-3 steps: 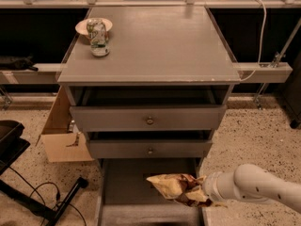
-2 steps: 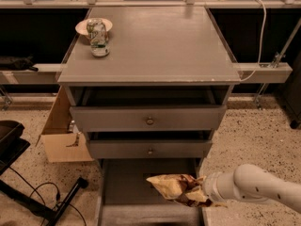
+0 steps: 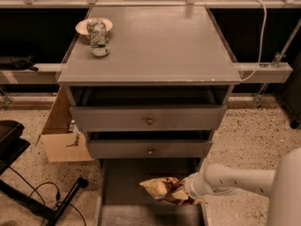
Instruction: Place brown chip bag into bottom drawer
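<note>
The brown chip bag is a crinkled foil bag with a dark brown middle and pale yellow ends. It hangs over the right side of the open bottom drawer, a wide shallow grey tray pulled out under the cabinet. My gripper comes in from the lower right on a white arm and is shut on the bag's right end. The fingers are mostly hidden by the bag. The bag is held above the drawer floor.
Two upper grey drawers with round knobs sit above. A green-and-white soda can and a small plate stand on the cabinet top. A cardboard box stands at the left, with a black stand and cables on the floor.
The arm and the bag have moved lower and a little sideways over the bottom drawer; nothing else has moved.
</note>
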You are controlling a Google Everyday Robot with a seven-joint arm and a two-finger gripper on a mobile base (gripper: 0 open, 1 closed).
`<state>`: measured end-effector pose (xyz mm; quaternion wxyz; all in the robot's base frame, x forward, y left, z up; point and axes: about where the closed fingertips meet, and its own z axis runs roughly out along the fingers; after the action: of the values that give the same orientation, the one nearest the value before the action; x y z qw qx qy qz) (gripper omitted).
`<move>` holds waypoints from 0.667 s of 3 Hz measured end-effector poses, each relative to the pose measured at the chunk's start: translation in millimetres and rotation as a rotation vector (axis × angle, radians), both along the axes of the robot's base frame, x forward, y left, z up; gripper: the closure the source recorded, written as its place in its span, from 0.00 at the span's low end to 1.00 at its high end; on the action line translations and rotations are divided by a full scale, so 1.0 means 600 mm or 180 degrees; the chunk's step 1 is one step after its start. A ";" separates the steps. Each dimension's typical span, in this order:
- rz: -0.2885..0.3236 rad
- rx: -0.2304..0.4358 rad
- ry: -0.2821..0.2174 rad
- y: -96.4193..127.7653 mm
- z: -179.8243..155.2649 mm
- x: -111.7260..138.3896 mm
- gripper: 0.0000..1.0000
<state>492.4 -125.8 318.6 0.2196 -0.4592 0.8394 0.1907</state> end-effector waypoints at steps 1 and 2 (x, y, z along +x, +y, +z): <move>-0.0109 -0.0020 0.0121 0.019 -0.114 0.026 0.98; -0.0097 -0.0015 0.0128 0.019 -0.110 0.021 0.74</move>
<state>504.7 -114.1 252.8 0.2046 -0.4429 0.8510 0.1946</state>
